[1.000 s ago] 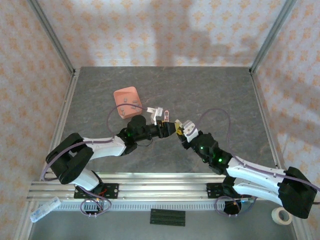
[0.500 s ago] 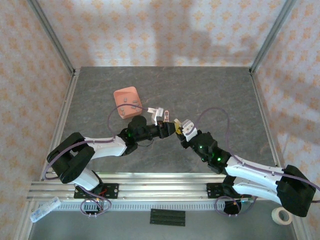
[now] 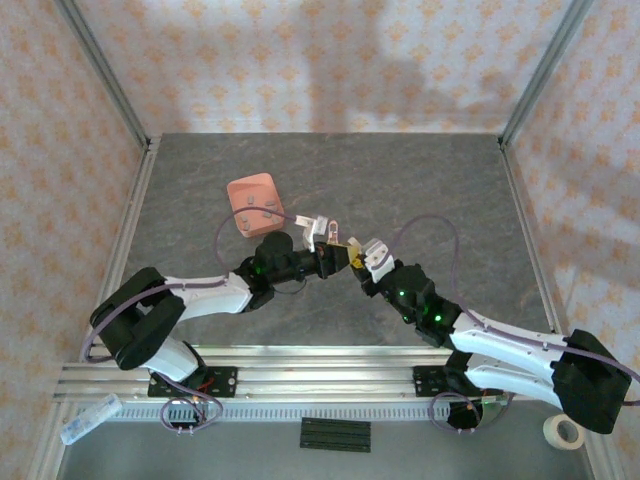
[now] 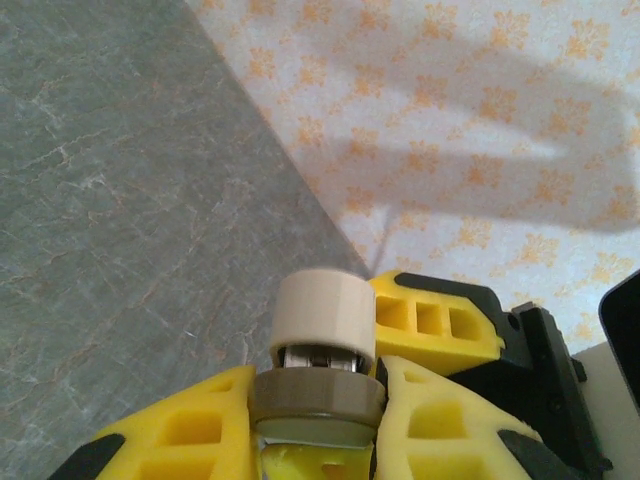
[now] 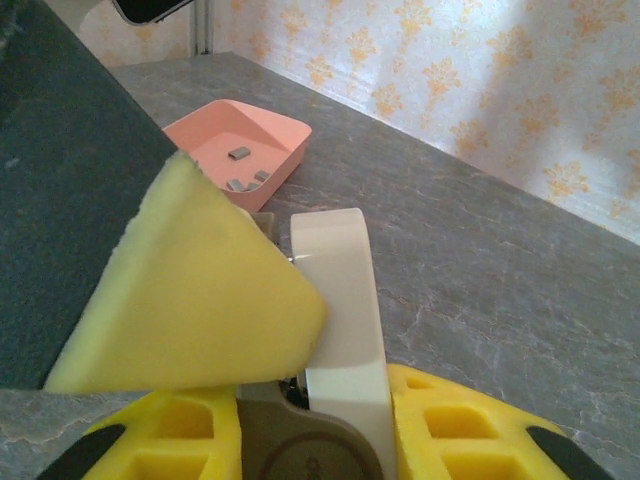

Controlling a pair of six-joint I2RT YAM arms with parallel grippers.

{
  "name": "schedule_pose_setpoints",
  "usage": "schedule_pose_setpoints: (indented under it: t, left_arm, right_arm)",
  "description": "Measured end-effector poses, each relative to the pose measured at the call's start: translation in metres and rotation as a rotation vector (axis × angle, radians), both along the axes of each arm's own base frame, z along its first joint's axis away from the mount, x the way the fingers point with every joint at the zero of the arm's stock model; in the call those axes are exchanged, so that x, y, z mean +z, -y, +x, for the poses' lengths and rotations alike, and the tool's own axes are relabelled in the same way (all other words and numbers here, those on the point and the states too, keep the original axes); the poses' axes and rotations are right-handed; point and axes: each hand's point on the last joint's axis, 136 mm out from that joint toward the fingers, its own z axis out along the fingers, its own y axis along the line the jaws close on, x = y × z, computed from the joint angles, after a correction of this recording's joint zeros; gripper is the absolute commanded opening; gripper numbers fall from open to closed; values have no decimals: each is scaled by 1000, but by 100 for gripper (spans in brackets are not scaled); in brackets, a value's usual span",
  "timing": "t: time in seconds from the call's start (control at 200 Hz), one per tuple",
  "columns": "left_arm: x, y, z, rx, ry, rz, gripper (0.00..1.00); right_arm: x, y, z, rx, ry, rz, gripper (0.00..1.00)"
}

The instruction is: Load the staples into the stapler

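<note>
Left gripper (image 4: 315, 405) is newly clamped on the cream-and-grey-brown mini stapler (image 5: 336, 290), right gripper (image 5: 315, 425) seemingly gripping it too: steadied for opening

Top cam sat high above the near edge and looked down over the whole table (image 3: 430, 190), with the walls (image 3: 330, 60) on three sides. Both wrist cams rode super close, the stapler (image 4: 322, 310) crowding the foreground in each. The left one faced out across the table to the walls. The right one looked past the stapler toward the pink tray (image 5: 285, 160). All three shared the stapler; top and right also shared the pink tray.
</note>
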Motion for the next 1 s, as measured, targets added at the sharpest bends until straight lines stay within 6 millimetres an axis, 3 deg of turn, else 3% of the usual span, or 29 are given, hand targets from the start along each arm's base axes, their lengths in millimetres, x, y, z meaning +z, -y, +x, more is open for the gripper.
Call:
schedule_pose_setpoints:
  t: [0.14, 0.315, 0.465, 0.716, 1.001]
  left_arm:
    - [0, -5, -3, 0, 46, 55, 8]
    - [5, -18, -9, -7, 173, 184, 8]
    - [20, -34, -16, -19, 344, 323, 8]
    - [4, -64, -31, -87, 536, 607, 6]
    - [1, -86, -46, -185, 741, 802, 5]
  right_arm:
    - [2, -2, -1, 8, -4, 20, 61]
    - [15, 0, -5, 17, -21, 102, 70]
    - [32, 6, -6, 14, -61, 206, 72]
    - [58, 18, 7, -19, -225, 403, 76]
    - [49, -13, -12, 122, -498, 429, 74]
